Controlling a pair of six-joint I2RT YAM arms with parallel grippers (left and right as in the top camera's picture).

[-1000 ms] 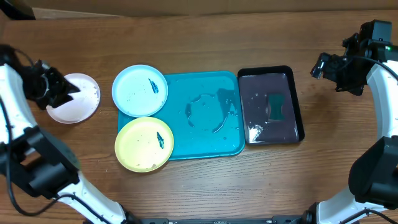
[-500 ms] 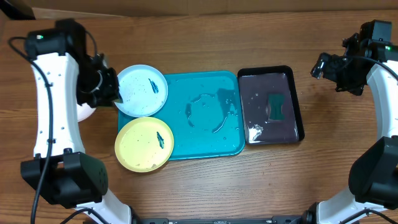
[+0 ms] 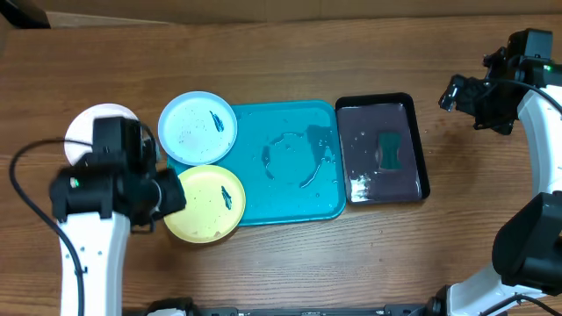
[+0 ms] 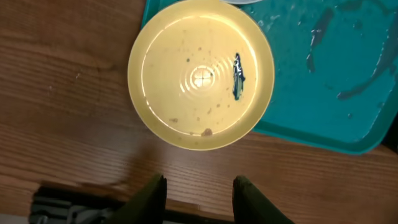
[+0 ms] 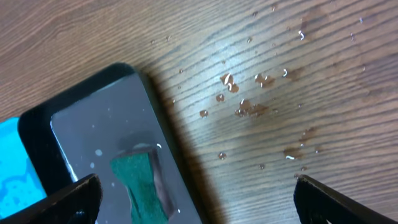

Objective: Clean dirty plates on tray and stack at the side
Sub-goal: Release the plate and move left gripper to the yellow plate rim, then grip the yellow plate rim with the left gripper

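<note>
Hovering with the left tool (image 4: 199,179) spread and empty over the wooden counter (image 4: 62,93), just beside the pale yellow round plastic plate (image 4: 201,73), probably lining up on its overhanging rim. Lying half across the left edge of the large teal rectangular plastic tray (image 3: 299,216), smear unwiped, like the light blue round plate (image 3: 198,127). Poised with the right tool (image 5: 196,190) spread wide near the narrow black plastic tray (image 3: 420,149).

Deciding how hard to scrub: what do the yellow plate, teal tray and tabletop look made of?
Yellow plate: likely plastic, smooth, slightly glossy, moulded concentric rings at its centre. Teal tray: probably plastic too, glossy, uniform colour, rounded raised rim. Tabletop: wood or wood-look laminate; grain shows, which is unclear.
</note>
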